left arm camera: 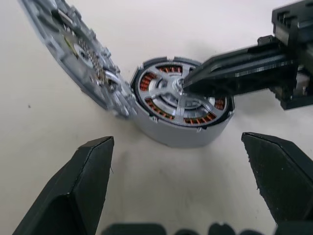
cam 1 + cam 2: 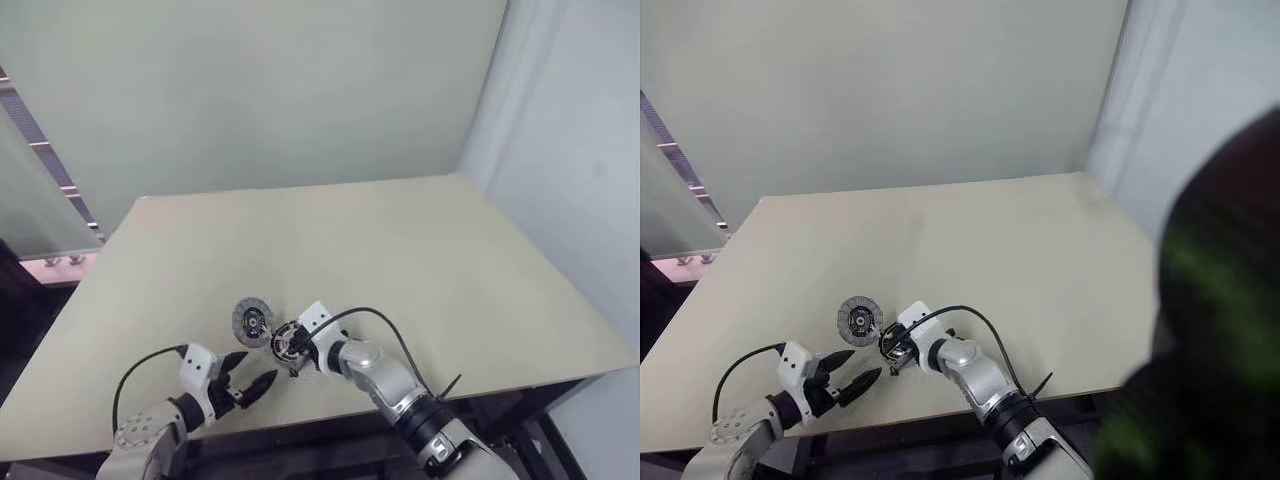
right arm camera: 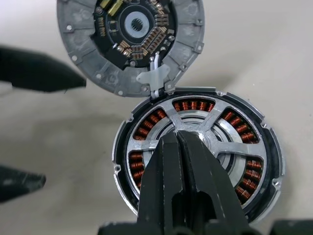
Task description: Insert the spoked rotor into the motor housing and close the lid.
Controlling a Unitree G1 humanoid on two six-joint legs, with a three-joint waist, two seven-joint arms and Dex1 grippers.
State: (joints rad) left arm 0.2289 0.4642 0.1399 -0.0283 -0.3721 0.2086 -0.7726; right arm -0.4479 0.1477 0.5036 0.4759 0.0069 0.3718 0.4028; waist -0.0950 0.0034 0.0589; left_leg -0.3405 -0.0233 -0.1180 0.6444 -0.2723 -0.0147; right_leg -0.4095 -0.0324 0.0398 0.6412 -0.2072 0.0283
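While the right gripper (image 3: 183, 142) sits with its fingers pressed fully together, tips on the hub of the spoked rotor (image 3: 215, 134), nothing is pinched between them; it looks like a push, not a hold. Rotor looks already dropped into the motor housing (image 3: 146, 196), directly under those tips: silver spokes lie across the copper windings, and it appears level inside the rim. Whether it is fully seated I can't tell.

Insertion looks done or nearly so. Left to do: close the lid (image 3: 80, 63).

Lid stands tilted up off the table (image 2: 420, 260) just beyond the right fingertips, its edge touching the housing rim, inner face with the small electronic parts turned up. A small light tab at that contact point may be a hinge; can't confirm.

Left gripper (image 2: 248, 380) is spread wide, empty, aimed at the housing from the near side and a little short of it.

In the way: the right fingers themselves lie over the rotor, so my guess is they must clear before the lid can come over. Table otherwise bare around the parts.
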